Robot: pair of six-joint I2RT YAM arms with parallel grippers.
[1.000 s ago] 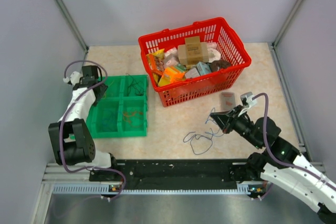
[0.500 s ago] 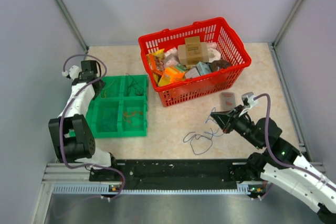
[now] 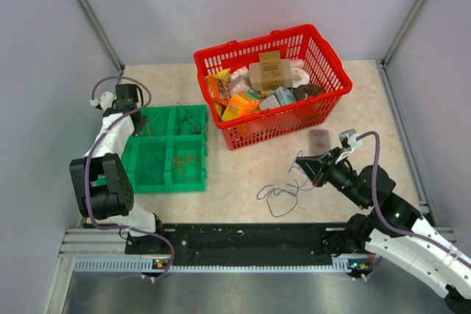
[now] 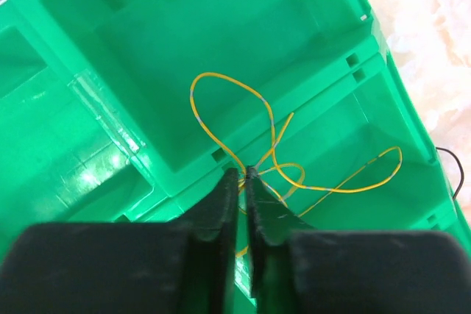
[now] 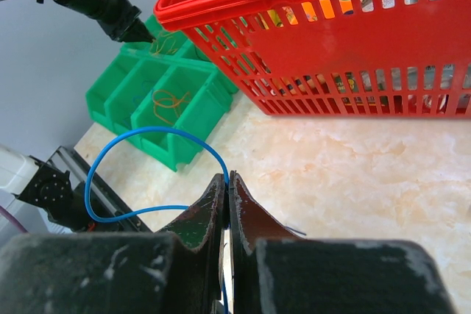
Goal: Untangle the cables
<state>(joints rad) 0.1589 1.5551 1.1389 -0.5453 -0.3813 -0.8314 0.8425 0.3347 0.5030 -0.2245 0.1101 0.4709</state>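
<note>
Since a second ago the left arm has drawn back toward 10 o'clock in the overhead view, and its fingers have come in from well apart. The right arm and the loose wires (image 3: 280,196) lying on the table (image 5: 353,174) at about 5 o'clock have not shifted.

The left gripper (image 4: 243,174) is closed to a narrow slit on the yellow wire (image 4: 213,73) over the far-left corner of the green tray (image 4: 110,56). That wire sprawls from 10 o'clock to 4 o'clock in the wrist view: one rounded loop rises over a divider wall, and a longer, flatter loop trails off toward 3 o'clock. It is hair-thin and springy, with small grey bands along it.

The right gripper (image 5: 228,178) is pressed together on the blue wire (image 5: 158,129), at 4 o'clock well above the table, just in front of the red basket (image 5: 309,64). The blue wire arches up from the fingertips, curves out toward 9 o'clock and doubles back level beneath itself – a smooth, open hoop.

The tray is glossy moulded plastic with several square compartments; curled orange wires (image 5: 168,104) lie in one of the near ones. The basket is a plastic lattice with a thick rolled rim, and the table has a pale, marbled finish.
</note>
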